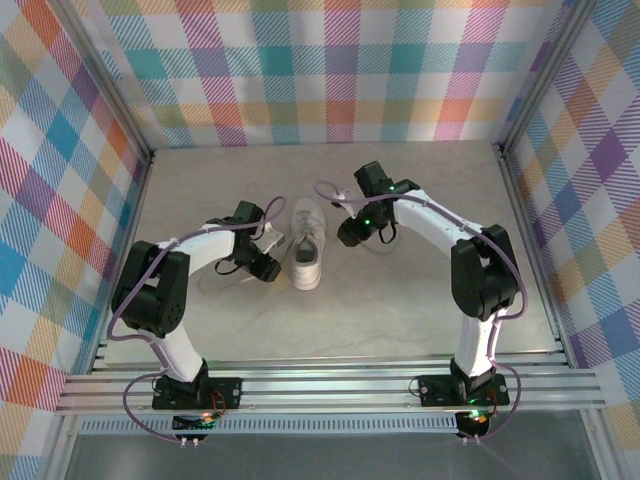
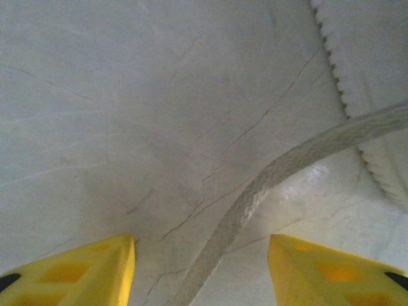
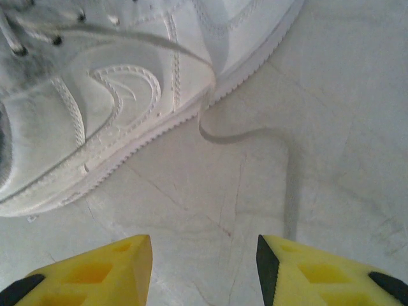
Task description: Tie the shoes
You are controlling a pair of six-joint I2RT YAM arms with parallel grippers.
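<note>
Left of the sneaker (image 1: 307,244), the left gripper (image 2: 201,241) stands apart astride 1 lace (image 2: 299,156). Right of it, the right gripper (image 3: 204,245) is apart and empty, the other lace (image 3: 255,135) just ahead. Closing jaws may miss these flat laces, or tugging may drag the sneaker.

White sneaker (image 1: 307,245) with white sole, white woven lace (image 2: 255,191), yellow fingers (image 2: 76,271) tipped black, pale grey veined table (image 1: 400,310), pastel plaid walls (image 1: 330,70) at nine, twelve and three o'clock, white-and-black arms (image 1: 430,215), purple cables (image 1: 276,208), silver rails (image 1: 330,385)
</note>
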